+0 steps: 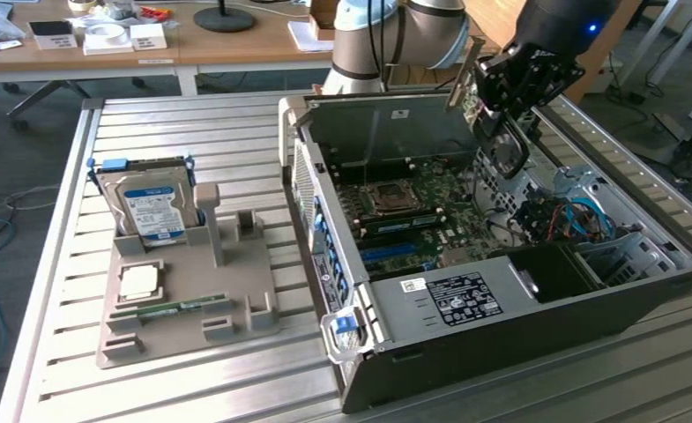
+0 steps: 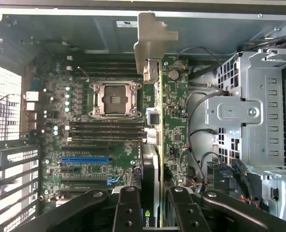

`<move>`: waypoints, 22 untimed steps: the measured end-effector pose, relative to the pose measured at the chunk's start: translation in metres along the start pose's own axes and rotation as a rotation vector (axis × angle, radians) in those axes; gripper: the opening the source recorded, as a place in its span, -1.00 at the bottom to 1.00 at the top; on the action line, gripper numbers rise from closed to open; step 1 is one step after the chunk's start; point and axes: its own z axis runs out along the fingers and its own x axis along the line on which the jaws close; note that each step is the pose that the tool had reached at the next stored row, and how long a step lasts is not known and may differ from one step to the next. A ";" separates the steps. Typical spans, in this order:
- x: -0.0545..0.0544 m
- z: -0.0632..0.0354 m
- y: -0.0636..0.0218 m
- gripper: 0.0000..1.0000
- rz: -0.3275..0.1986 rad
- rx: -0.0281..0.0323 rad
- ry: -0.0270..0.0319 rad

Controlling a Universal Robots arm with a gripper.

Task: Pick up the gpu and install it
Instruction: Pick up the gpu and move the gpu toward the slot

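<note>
Since it likely has to slot in edge-first, the pincer (image 2: 155, 191) is clamped on the thin black silver-bracketed gpu (image 2: 150, 166), held on edge above the open grey PC case (image 1: 534, 339), upper right of the exterior view.

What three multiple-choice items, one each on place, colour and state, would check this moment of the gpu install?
1. Where is the gpu?
A) in the grey holder
B) held over the open computer case
C) flat on the table

2. What colour is the long expansion slot on the motherboard?
A) red
B) white
C) blue

3. How is the end effector?
A) shut on the gpu
B) open and empty
C) shut on the hard drive

Answers:
1 B: the wrist view looks down past the gpu onto the motherboard.
2 C: the slot shows bright blue.
3 A: its fingers sit against both faces of the gpu.
</note>
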 end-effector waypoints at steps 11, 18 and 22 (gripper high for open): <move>-0.008 0.0003 0.0001 -0.47 -0.001 0.0331 0.0014; -0.026 0.0008 0.0004 -0.47 -0.001 0.0331 0.0015; -0.028 0.0009 0.0004 -0.47 -0.001 0.0321 0.0015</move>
